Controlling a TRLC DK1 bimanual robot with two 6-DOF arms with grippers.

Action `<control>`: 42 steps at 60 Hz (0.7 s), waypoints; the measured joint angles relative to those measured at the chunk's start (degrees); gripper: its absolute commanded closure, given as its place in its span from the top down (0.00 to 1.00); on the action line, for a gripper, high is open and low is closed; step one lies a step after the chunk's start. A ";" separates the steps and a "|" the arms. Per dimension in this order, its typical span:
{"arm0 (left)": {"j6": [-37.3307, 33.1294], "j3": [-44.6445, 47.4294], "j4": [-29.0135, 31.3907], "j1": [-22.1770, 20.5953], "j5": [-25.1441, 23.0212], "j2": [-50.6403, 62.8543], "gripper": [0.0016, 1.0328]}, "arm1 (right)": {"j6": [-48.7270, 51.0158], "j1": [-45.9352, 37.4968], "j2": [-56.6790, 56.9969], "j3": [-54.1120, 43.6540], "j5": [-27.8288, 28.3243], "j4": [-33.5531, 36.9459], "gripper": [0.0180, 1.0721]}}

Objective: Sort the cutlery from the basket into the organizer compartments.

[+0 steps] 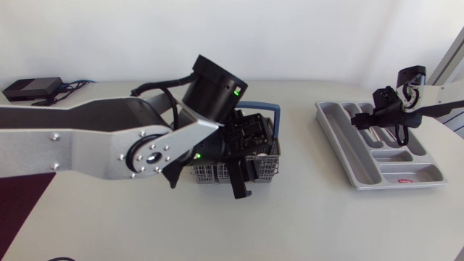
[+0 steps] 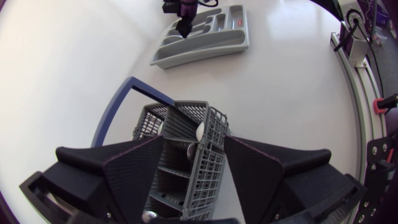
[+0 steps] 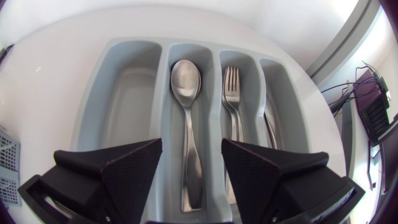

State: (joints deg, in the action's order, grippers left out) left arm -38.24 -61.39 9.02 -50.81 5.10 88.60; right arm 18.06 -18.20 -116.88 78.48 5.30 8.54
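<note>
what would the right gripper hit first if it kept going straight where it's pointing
Most likely the spoon lying in the organizer compartment straight ahead, lined up between the fingers of the open right gripper. How far off it is cannot be told.

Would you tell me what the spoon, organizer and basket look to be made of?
The spoon looks like polished steel: mirror-bright glints. The organizer seems grey plastic, with smooth, softly shiny moulded walls. The basket is probably grey plastic too, given its moulded lattice.
</note>
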 measured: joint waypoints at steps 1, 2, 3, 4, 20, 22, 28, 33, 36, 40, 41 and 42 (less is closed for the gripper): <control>-0.07 0.15 -0.46 -0.15 0.17 0.15 0.65 | 0.00 0.02 0.68 -0.68 0.11 0.00 0.86; -0.37 0.33 -1.05 -0.35 0.37 0.37 0.65 | 0.02 0.02 1.62 -1.55 0.26 -0.13 0.86; -0.44 0.44 -1.36 -0.44 0.59 0.48 0.65 | 0.09 0.04 2.38 -2.25 0.26 -0.24 0.86; -0.50 0.55 -1.66 -0.52 0.74 0.68 0.65 | 0.22 0.07 3.21 -2.99 0.44 -0.37 0.86; -2.14 0.70 -4.37 -0.74 1.88 4.35 0.60 | 1.88 3.10 21.46 -18.69 3.65 -1.25 0.86; -2.36 0.70 -4.44 -0.74 1.88 4.83 0.60 | 2.21 4.24 24.41 -21.09 4.85 -1.25 0.86; -2.75 0.68 -4.72 -0.74 1.90 5.75 0.59 | 3.23 7.80 32.79 -27.12 8.33 0.70 0.86; -2.99 0.63 -5.07 -0.74 1.90 6.40 0.58 | 3.80 10.38 38.91 -30.58 11.28 4.13 0.86; -3.06 0.57 -5.22 -0.72 1.90 6.82 0.57 | 4.28 11.37 41.72 -31.89 12.94 6.08 0.86; -3.65 0.52 -5.49 -0.68 1.90 7.32 0.57 | 4.59 12.66 45.20 -33.27 15.26 9.09 0.86; -3.67 0.48 -5.55 -0.68 1.97 7.48 0.57 | 4.72 12.96 45.97 -33.59 15.80 9.66 0.86; -3.85 0.37 -5.55 -0.66 2.05 7.58 0.57 | 4.74 13.31 46.73 -33.90 16.15 10.29 0.86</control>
State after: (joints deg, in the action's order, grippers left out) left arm -42.09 -61.01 3.46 -51.46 7.16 96.18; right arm 22.81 -4.89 -70.15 44.58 21.45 18.83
